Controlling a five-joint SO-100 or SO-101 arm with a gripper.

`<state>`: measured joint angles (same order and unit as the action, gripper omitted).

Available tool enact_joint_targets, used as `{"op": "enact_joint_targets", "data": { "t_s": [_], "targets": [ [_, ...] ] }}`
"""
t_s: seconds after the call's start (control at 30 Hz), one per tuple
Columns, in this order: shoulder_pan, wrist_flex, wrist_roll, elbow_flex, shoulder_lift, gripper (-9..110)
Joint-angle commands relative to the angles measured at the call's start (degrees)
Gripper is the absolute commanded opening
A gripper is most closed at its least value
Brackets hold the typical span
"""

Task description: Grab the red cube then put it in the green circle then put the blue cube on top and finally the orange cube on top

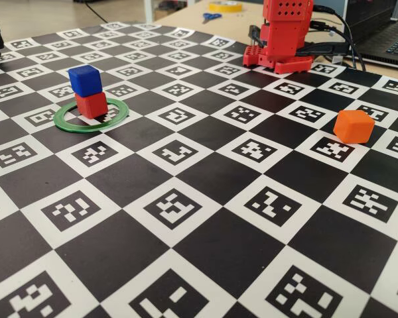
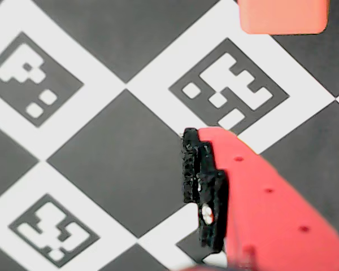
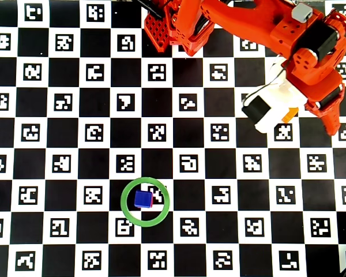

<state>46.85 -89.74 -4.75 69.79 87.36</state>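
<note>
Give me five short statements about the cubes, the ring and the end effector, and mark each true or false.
1. The blue cube sits on top of the red cube. True.
2. The red cube stands outside the green circle. False: it stands inside the ring.
3. The orange cube is already on the stack. False: it lies alone on the checkered board, far from the ring.
4. The end effector is holding the orange cube. False: in the wrist view the cube lies on the board at the top edge, apart from the finger.
5. In the overhead view the arm hangs over the board's upper right, away from the green circle. True.
</note>
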Motion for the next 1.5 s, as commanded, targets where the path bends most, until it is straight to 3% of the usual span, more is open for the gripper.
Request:
{"op": "enact_joint_targets", "data": {
  "t_s": [0.0, 0.5, 1.47],
  "targets": [
    [0.53, 4.92, 0.70, 4.04, 1.93, 41],
    [2.37, 20.92, 0.70, 27.95, 1.49, 41],
    [5.19, 32.26, -0.35, 35.60, -4.39, 40]
  ]
}}
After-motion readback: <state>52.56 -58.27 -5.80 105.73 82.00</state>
